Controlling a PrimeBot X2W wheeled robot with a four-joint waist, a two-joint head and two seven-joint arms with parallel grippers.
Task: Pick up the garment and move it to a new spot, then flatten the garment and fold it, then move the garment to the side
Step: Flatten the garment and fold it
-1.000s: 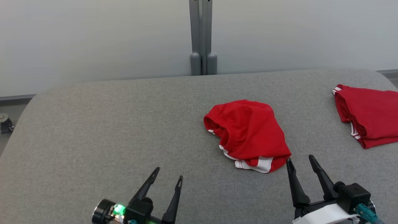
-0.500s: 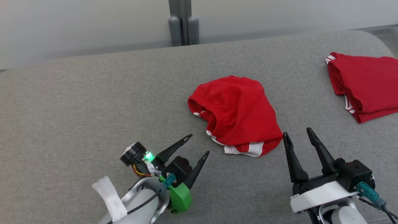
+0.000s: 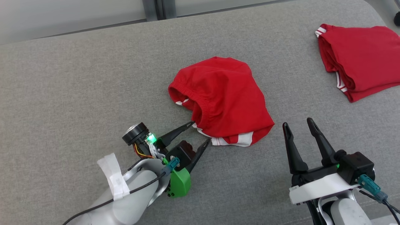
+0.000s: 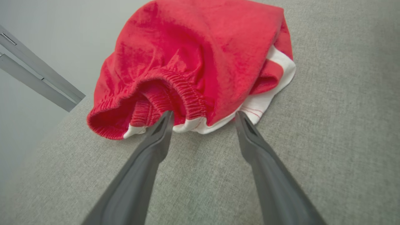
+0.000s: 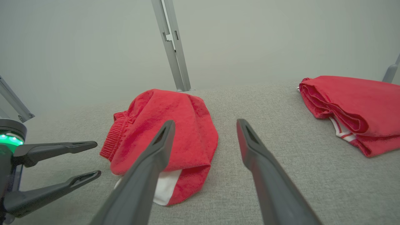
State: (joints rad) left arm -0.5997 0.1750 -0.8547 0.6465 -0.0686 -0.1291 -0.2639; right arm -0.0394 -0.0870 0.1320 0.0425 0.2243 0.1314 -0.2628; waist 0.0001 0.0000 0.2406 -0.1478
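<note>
Grey padded surface (image 3: pixel 78 78) across the whole workspace, pale wall behind. Off at its far right edge, a second red garment (image 3: pixel 362 59), lying flatter, seemingly folded, well apart from the work. Near the middle, the garment (image 3: pixel 225 97) for this task: red shorts in a crumpled heap, waistband (image 4: pixel 190 97) gaping toward the left arm, white trim (image 4: pixel 275 90) poking out underneath at the near edge.

Left gripper (image 3: pixel 200 132) low at that near-left edge, fingers spread wide, one tip at the waistband opening, the other just at the white trim. Touching or just short: cannot tell. Nothing pinched. Right gripper (image 3: pixel 297 122) near the heap's near-right corner, likewise spread wide, empty, apart from the cloth.

Judged from this: barely begun. Reaching in for the first pick-up, no grasp made yet. Left to do: closing on the fabric, lifting and carrying to a new spot, flattening, folding, moving aside. Likely next need: catching the waistband edge cleanly rather than the whole bunch.
</note>
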